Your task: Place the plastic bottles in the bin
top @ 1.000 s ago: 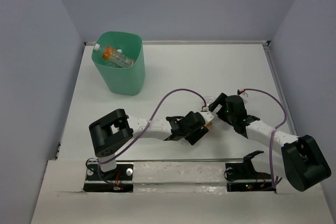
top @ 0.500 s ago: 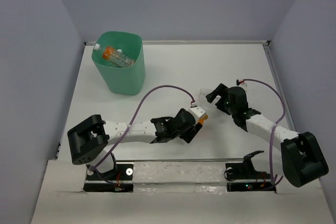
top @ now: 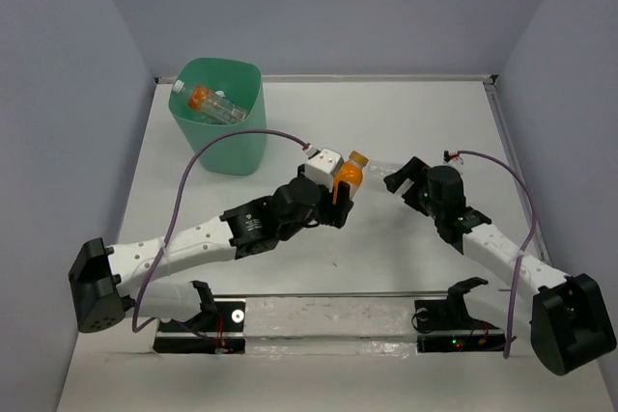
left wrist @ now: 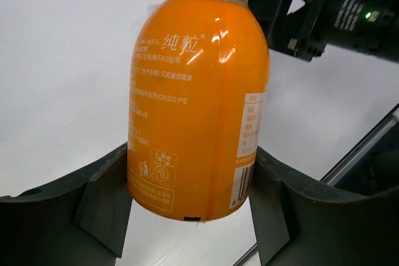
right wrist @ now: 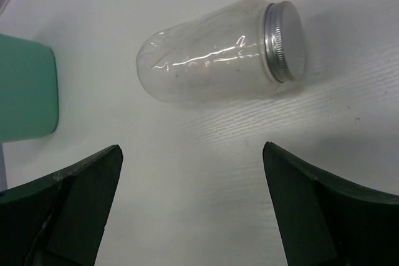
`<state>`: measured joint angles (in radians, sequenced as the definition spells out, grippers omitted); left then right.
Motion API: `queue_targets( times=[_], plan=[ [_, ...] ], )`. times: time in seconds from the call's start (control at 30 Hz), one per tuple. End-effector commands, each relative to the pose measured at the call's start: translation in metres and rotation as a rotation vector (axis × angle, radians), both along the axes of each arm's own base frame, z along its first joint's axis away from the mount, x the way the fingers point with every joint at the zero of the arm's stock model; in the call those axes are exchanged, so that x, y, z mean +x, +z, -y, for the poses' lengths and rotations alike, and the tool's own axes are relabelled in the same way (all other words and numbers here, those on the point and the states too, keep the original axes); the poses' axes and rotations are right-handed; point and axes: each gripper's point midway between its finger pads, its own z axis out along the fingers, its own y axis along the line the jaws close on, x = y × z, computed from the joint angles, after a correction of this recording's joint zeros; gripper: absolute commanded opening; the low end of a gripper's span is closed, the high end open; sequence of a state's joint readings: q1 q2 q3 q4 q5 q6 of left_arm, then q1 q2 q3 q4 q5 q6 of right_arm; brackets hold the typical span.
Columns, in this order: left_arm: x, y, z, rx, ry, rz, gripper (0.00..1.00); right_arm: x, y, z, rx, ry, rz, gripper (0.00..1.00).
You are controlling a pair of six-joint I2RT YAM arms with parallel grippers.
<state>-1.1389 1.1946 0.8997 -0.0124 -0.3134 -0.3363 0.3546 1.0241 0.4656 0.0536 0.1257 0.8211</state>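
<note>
My left pincer [left wrist: 190, 213] is pinching an orange bottle [left wrist: 196, 110] low on its body, one finger pressed to each side. The bottle is wrapped in an orange label and carries white print, with its neck pointing away from my wrist. From above, this orange bottle [top: 350, 173] sits at the end of my left arm, which stretches across the middle of the table [top: 415, 113]. It is well apart from the bin [top: 230, 142].

My right pincer [right wrist: 193, 210] is spread wide with nothing between its fingers. Just ahead of it a clear bottle [right wrist: 212, 60] with a silver screw cap lies on its side on the table, apart from both fingers. In the top view my right pincer [top: 398, 178] is close to the orange bottle, facing it.

The mint-green bin stands at the far left of the table. Inside it lie a white-capped bottle [top: 200, 96] with an orange band and a clear labelled one [top: 228, 110] beside it.
</note>
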Motion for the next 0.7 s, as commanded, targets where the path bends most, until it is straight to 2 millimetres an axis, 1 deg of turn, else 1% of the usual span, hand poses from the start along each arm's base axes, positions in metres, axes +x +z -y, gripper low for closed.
queue_targets(
  times=[0.0, 0.07, 0.13, 0.17, 0.23, 0.33, 0.37, 0.43, 0.47, 0.53, 0.57, 0.6, 0.67],
  plan=[
    [0.019, 0.069, -0.011, -0.179, 0.092, 0.062, 0.41, 0.024, 0.024, 0.008, 0.028, -0.111, 0.057, 1.0],
    [0.027, 0.085, -0.018, -0.217, 0.12, 0.075, 0.41, 0.031, 0.03, 0.003, 0.047, -0.104, 0.066, 1.0],
    [0.033, 0.103, -0.027, -0.263, 0.148, 0.094, 0.41, 0.037, 0.026, 0.0, 0.069, -0.12, 0.048, 1.0],
    [0.041, 0.115, -0.035, -0.29, 0.173, 0.106, 0.41, 0.039, 0.025, -0.001, 0.092, -0.131, 0.04, 1.0],
    [0.044, 0.137, -0.044, -0.338, 0.186, 0.136, 0.41, 0.043, 0.017, -0.002, 0.107, -0.149, 0.018, 1.0],
    [0.049, 0.159, -0.057, -0.363, 0.214, 0.169, 0.41, 0.044, 0.008, -0.003, 0.135, -0.174, -0.009, 1.0],
    [0.051, 0.173, -0.064, -0.38, 0.235, 0.19, 0.41, 0.045, 0.005, -0.002, 0.135, -0.186, -0.019, 1.0],
    [0.053, 0.182, -0.076, -0.367, 0.275, 0.198, 0.41, 0.044, -0.002, 0.005, 0.115, -0.222, -0.023, 1.0],
    [0.055, 0.198, -0.084, -0.382, 0.301, 0.223, 0.41, 0.044, -0.003, 0.01, 0.112, -0.239, -0.025, 1.0],
    [0.061, 0.216, -0.103, -0.39, 0.371, 0.266, 0.41, 0.046, -0.005, 0.014, 0.092, -0.252, -0.024, 1.0],
    [0.063, 0.221, -0.109, -0.396, 0.393, 0.281, 0.41, 0.047, -0.01, 0.017, 0.079, -0.257, -0.034, 1.0],
    [0.068, 0.228, -0.118, -0.406, 0.425, 0.301, 0.41, 0.052, -0.007, 0.016, 0.074, -0.256, -0.027, 1.0],
    [0.073, 0.241, -0.131, -0.43, 0.47, 0.324, 0.41, 0.057, -0.009, 0.016, 0.045, -0.252, -0.033, 1.0]
  ],
)
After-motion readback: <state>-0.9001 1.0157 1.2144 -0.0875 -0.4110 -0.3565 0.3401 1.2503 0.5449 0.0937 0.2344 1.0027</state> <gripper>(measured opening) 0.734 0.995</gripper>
